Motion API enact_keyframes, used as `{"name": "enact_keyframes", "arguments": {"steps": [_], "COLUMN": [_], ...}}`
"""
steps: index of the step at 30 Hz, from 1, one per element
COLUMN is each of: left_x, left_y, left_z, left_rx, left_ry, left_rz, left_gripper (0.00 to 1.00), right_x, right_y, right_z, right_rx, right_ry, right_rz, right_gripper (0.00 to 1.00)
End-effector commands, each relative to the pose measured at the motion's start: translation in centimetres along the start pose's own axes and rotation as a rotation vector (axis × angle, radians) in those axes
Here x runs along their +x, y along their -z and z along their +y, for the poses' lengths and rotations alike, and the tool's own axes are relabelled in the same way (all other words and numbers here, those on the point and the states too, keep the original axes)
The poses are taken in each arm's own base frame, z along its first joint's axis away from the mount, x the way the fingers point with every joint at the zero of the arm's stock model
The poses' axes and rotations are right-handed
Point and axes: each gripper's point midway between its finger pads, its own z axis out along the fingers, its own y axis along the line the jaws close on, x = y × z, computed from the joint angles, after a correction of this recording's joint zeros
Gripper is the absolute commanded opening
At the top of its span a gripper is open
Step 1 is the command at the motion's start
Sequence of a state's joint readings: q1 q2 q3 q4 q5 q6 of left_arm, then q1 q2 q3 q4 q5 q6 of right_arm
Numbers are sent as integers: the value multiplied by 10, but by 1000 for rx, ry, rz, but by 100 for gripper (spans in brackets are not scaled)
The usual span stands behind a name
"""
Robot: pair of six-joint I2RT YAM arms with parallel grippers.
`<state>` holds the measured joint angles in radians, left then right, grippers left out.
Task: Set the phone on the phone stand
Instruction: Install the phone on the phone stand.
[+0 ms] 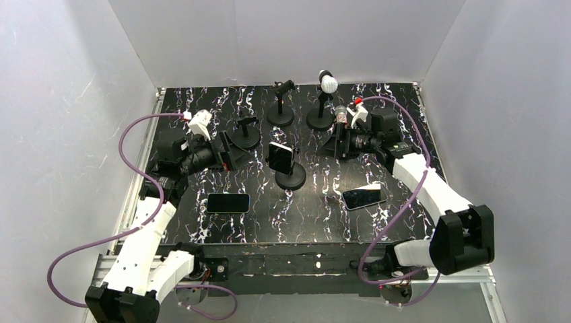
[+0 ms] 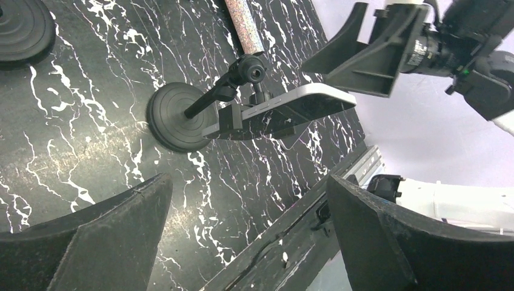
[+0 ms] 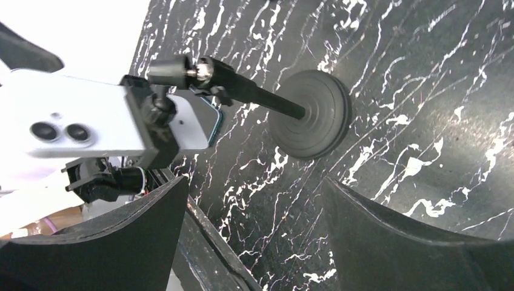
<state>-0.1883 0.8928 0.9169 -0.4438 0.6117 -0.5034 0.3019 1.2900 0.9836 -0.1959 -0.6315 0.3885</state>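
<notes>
The black white-veined table (image 1: 316, 215) fills the floor of a white-walled enclosure. The left arm (image 1: 145, 242) and right arm (image 1: 431, 188) reach in from the near edge toward the middle.

The left gripper (image 1: 232, 153) hovers just left of the central phone stand (image 1: 291, 176). Its fingers (image 2: 109, 242) are spread wide and nothing is between them. The right gripper (image 1: 339, 143) hangs just right of the stand, and its fingers (image 3: 394, 242) are also spread apart and grip nothing.

The stand's round base sits flat on the table with its stem tilted. The white phone (image 1: 281, 156) is held in the clamp at the top of the stem, clear of the tabletop. Its twin camera lenses face the right wrist camera. Neither gripper touches it.

Three more stands are toward the back (image 1: 247, 136) (image 1: 280, 114) (image 1: 320, 118). The rightmost one carries a white ball-like object (image 1: 328, 83).

Two spare phones lie flat, screens up, nearer the arm bases. One is on the left (image 1: 227, 202) and one on the right (image 1: 364, 197).
</notes>
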Motion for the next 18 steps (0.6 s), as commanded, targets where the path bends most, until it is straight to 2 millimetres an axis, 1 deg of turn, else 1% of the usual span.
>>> {"name": "enact_keyframes", "arguments": {"steps": [1, 4, 8, 9, 12, 16, 18], "left_x": [-5, -10, -16, -17, -17, -15, -11], "left_y": [8, 9, 11, 12, 14, 18, 18], "left_z": [-9, -7, 5, 8, 18, 28, 34], "left_rx": [36, 12, -59, -75, -127, -166, -171], "left_ry": [-65, -96, -137, -150, -204, -274, -298], "left_rz": [4, -4, -26, -27, -31, -44, -54], "left_gripper": [99, 99, 99, 99, 99, 99, 99], "right_x": [13, 25, 46, 50, 64, 75, 79], "right_y": [-14, -25, -41, -43, -51, -61, -67], "right_z": [-17, -27, -47, -49, -60, -68, -71], "right_rx": [25, 26, 61, 67, 108, 137, 148], "right_ry": [-121, -191, -287, -301, -340, -369, -380], "right_rz": [59, 113, 203, 221, 283, 325, 346], "right_gripper": [87, 87, 83, 83, 81, 78, 73]}}
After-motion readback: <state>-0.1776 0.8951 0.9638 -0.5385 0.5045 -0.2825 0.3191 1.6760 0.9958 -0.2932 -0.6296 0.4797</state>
